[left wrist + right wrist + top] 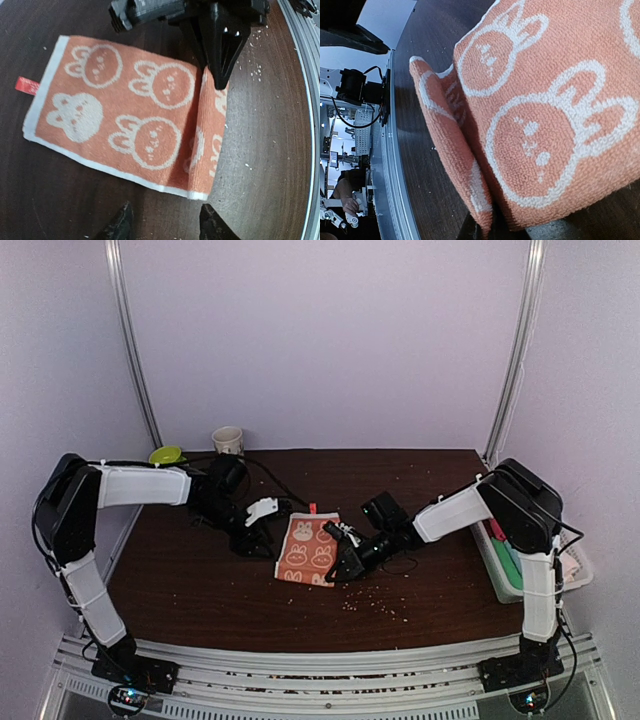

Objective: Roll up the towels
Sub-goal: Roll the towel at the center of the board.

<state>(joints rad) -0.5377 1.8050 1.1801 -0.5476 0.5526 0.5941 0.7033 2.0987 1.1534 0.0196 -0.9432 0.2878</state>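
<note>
One towel [308, 548], orange-peach with white bunny faces and a white border, lies flat on the dark wooden table. In the left wrist view the towel [125, 115] has a narrow strip folded over along its right edge, and a red tag [26, 85] sticks out at the left. My right gripper [345, 562] is at that folded edge, and its black fingers [220, 55] come down onto the fold. Up close, the right gripper [492, 232] is shut on the folded edge of the towel [560, 100]. My left gripper [167, 227] is closing just short of the towel's near border, holding nothing.
A paper cup [228, 440] and a green bowl [166, 454] stand at the back left. A white bin [497, 575] with green and pink things in it hangs at the table's right edge. Pale crumbs [380, 605] are scattered near the front.
</note>
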